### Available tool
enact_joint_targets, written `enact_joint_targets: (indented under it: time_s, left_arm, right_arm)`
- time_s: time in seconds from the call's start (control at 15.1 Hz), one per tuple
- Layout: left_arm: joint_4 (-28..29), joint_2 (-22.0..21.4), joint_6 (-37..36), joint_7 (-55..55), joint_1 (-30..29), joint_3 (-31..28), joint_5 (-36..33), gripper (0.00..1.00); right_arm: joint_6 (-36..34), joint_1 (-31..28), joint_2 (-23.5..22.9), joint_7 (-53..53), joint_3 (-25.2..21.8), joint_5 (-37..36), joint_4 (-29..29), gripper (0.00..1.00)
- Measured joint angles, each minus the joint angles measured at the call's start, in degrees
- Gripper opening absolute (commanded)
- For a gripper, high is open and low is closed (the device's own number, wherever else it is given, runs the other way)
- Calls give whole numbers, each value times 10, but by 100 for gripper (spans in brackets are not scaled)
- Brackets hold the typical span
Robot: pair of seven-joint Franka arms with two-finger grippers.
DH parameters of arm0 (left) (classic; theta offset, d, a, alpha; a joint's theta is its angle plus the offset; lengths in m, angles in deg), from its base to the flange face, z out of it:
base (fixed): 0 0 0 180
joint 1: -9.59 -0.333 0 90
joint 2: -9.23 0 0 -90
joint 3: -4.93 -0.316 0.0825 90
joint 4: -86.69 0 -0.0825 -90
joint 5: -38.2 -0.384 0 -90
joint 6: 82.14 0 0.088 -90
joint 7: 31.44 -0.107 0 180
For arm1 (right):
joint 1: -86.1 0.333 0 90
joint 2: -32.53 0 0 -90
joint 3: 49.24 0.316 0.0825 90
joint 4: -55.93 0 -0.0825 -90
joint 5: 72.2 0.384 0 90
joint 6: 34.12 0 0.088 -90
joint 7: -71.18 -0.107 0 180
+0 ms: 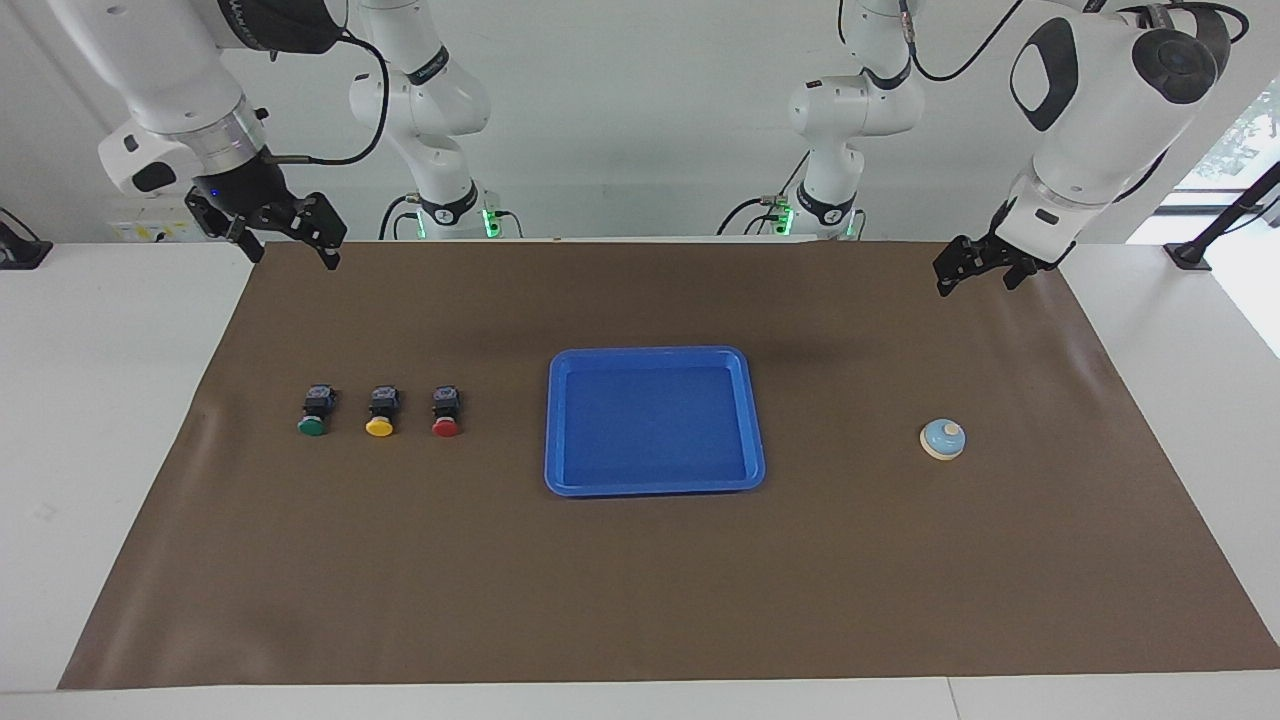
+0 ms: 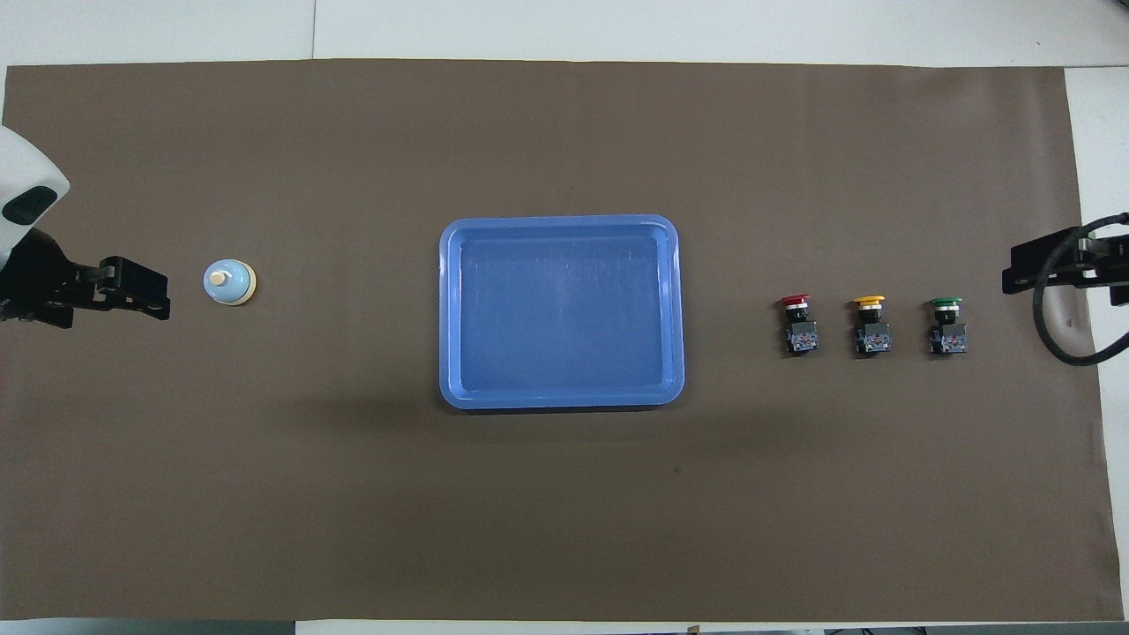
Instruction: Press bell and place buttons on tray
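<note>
The light-blue bell (image 1: 943, 439) (image 2: 229, 283) stands on the brown mat toward the left arm's end. A blue tray (image 1: 655, 352) (image 2: 560, 222) lies at the middle with nothing in it. Toward the right arm's end, three buttons lie in a row: green (image 1: 312, 412) (image 2: 945, 322), yellow (image 1: 380, 411) (image 2: 871, 322), red (image 1: 445, 411) (image 2: 798, 322). My left gripper (image 1: 975, 283) (image 2: 163, 298) hangs open above the mat at the left arm's end, apart from the bell. My right gripper (image 1: 293, 252) (image 2: 1014, 269) hangs open over the mat's edge at its own end, holding nothing.
The brown mat (image 1: 640, 580) covers most of the white table (image 1: 110, 400). A black cable (image 2: 1058, 326) loops off the right wrist above the mat's edge.
</note>
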Motion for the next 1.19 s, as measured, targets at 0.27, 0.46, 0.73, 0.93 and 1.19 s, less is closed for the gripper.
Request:
enact_joint_targets:
  time_s: [0.27, 0.46, 0.73, 0.93, 1.19]
  left_arm:
    - [0, 0, 0, 0, 0, 0, 0, 100]
    - [0, 0, 0, 0, 0, 0, 0, 100]
    - [0, 0, 0, 0, 0, 0, 0, 100]
    - [0, 0, 0, 0, 0, 0, 0, 100]
    - [0, 0, 0, 0, 0, 0, 0, 100]
  right_arm:
    - [0, 0, 0, 0, 0, 0, 0, 100]
    - [0, 0, 0, 0, 0, 0, 0, 100]
    - [0, 0, 0, 0, 0, 0, 0, 100]
    - [1, -15, 0, 0, 0, 0, 0, 100]
    - [28, -44, 1, 30, -1, 0, -8, 100]
